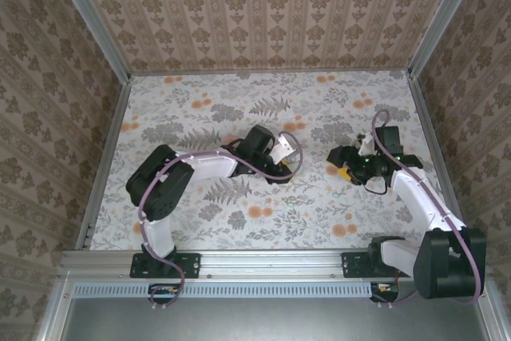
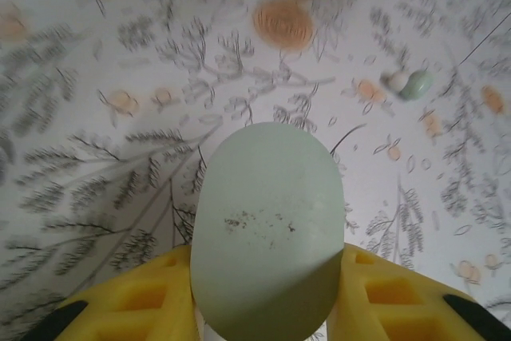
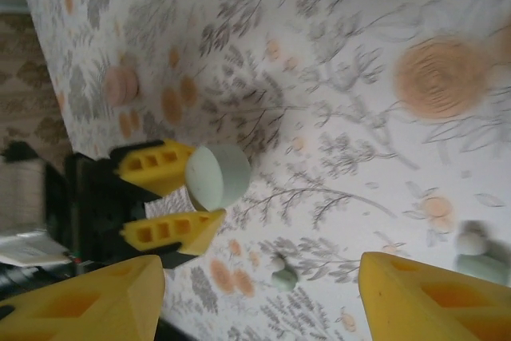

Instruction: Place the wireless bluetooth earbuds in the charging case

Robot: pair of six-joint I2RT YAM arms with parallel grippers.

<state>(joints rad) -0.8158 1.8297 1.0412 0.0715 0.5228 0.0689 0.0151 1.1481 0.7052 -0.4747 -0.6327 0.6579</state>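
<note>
On the flowered worktop (image 1: 263,221), near its middle, the left tool (image 2: 267,273) grips the case (image 2: 267,213), a pale green oval with a few dark specks on its smooth face. Its yellow fingers (image 2: 144,301) press against both sides of the case, which stands out past the fingertips. Whether the case rests on the worktop or hangs just above it cannot be told.

From the left wrist, one earbud (image 2: 411,84), pale green with a whitish tip, lies on the worktop beyond the case and off to the right, well apart from the fingers.

Across from the left tool and apart from it, the right tool (image 3: 263,301) stands wide, with nothing between its fingers (image 3: 435,301). Its camera looks straight at the held case. That same view has an earbud lying near the left tool, on the worktop between the two tools. A second earbud (image 3: 477,247), blurred, lies just beside one of the right tool's fingers, at the picture's right edge.
</note>
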